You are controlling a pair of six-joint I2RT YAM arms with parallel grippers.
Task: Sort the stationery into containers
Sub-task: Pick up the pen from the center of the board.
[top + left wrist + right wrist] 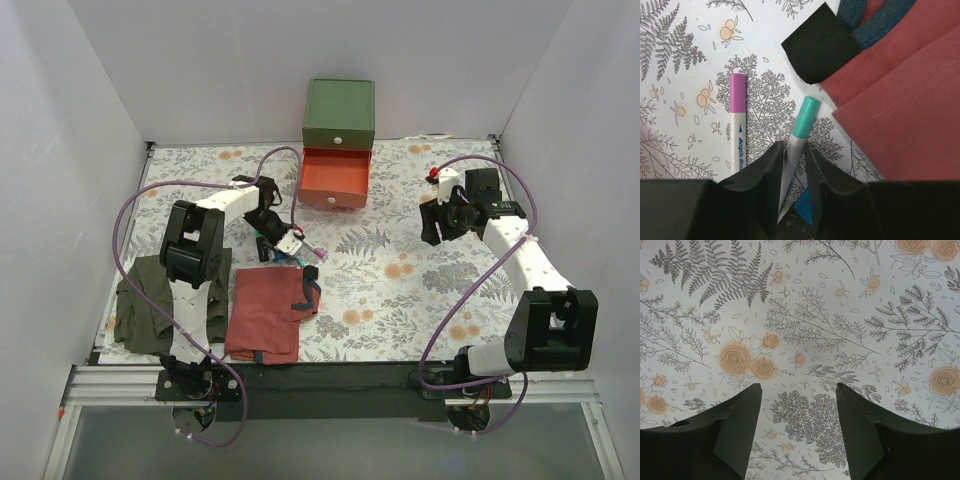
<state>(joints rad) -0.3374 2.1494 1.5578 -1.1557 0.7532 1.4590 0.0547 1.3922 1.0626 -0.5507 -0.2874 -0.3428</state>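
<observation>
Teal-capped pen (805, 118) lies between the part-open jaws of your left gripper (794, 149); your right gripper (799, 390) hangs wide open, empty, above the floral tablecloth (815, 315).

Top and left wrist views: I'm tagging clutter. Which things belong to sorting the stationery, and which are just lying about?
Job: teal-capped pen, purple-capped pen, red-orange drawer, green chest.
Lying about: red cloth, olive cloth.

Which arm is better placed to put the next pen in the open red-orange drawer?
Left: the left gripper is around the teal-capped grey pen; the right gripper hangs open over bare floral tablecloth.
</observation>
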